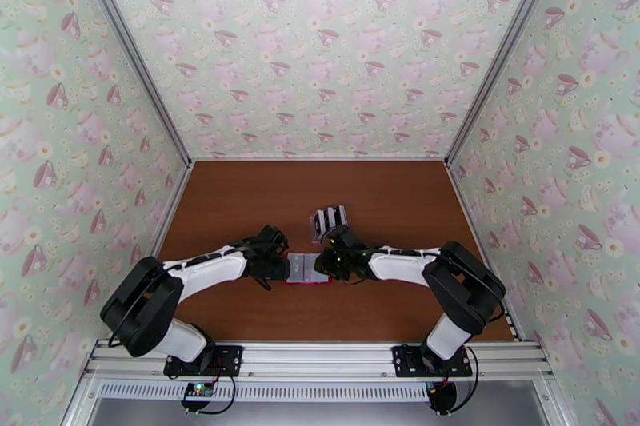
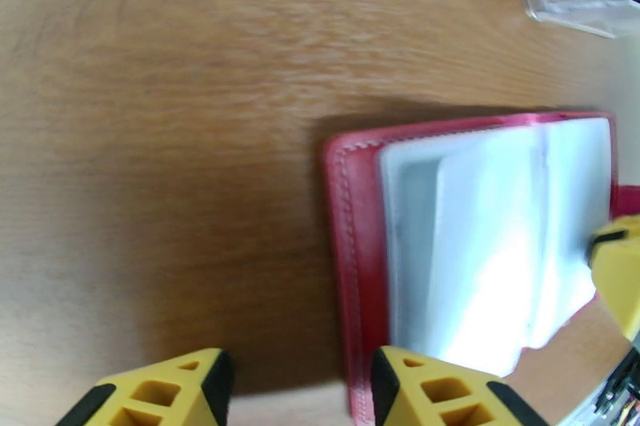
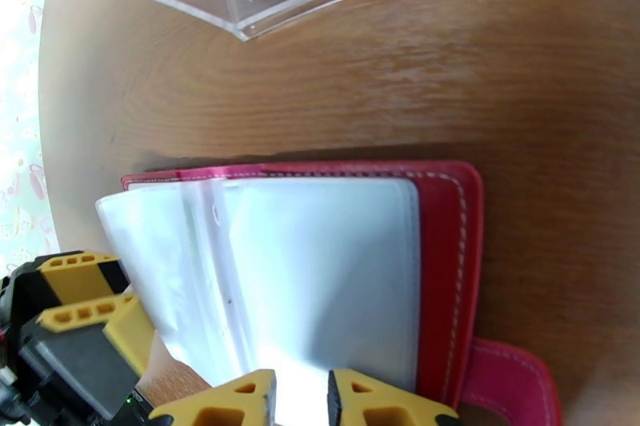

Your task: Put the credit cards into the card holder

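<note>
step in hand, as i judge it: getting the card holder (image 1: 308,268) ready to load. it lies open on the table (image 1: 240,204) between my two pincers, red cover down, clear sleeves (image 3: 320,260) facing up. neither pincer has a card. the credit cards (image 1: 331,219) stand in the clear slotted stand (image 3: 264,12), near the holder on its far side but not touching it.

right pincer (image 3: 302,397): jaws nearly together, only a narrow gap. a sleeve leaf (image 3: 296,360) runs into that gap at the holder's right edge. it looks pinched and raised a little off the wood. the grip appears light.

left pincer (image 2: 300,380): jaws about half apart, holding nothing. one finger (image 2: 432,388) sits at the holder's left edge, by the red stitched border. the other is over bare wood. pressing down or just hovering: cannot tell.

next move, my guess: one pincer holds a pocket mouth open while the other goes to the stand for a card. thin plastic slips easily, and the holder may slide if it is not pinned.
</note>
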Robot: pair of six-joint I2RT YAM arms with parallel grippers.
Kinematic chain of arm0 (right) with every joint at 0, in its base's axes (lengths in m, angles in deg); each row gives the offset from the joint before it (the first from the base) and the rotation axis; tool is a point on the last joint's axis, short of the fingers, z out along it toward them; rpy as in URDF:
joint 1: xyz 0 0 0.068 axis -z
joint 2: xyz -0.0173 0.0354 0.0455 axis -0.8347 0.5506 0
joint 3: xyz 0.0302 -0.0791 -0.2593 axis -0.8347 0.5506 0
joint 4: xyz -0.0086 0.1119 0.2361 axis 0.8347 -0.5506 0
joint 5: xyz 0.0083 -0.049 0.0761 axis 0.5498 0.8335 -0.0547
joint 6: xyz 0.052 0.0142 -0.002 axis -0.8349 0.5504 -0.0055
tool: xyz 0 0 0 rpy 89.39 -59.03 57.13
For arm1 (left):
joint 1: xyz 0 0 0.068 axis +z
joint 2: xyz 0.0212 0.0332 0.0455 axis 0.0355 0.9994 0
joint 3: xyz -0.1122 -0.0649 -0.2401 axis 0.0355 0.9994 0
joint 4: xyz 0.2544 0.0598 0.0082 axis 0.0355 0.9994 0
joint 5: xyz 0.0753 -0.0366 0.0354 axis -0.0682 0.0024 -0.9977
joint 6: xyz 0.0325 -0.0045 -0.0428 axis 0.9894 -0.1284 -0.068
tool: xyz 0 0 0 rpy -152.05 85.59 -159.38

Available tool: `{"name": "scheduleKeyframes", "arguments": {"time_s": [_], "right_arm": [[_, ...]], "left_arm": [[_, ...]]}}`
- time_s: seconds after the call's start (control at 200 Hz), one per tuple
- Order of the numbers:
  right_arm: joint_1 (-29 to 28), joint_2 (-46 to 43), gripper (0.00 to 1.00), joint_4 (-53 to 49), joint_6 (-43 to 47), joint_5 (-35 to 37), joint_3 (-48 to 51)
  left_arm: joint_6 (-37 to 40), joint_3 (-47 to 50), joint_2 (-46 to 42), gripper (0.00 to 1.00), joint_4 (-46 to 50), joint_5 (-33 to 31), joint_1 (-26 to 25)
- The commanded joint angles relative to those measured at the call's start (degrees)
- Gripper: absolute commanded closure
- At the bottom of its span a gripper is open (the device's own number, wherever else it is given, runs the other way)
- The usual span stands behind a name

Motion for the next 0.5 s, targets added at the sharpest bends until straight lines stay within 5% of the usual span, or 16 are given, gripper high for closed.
{"name": "scheduleKeyframes", "arguments": {"time_s": [0.0,0.496], "right_arm": [[0.2,-2.0,0.75,-3.4,1.3,2.1,0.1],[0.5,-4.0,0.74,-7.5,3.7,3.7,-2.0]], "left_arm": [[0.4,-0.1,2.2,0.47,0.4,-0.8,0.4],[1.1,-3.7,-2.4,0.46,3.6,-0.4,0.5]]}}
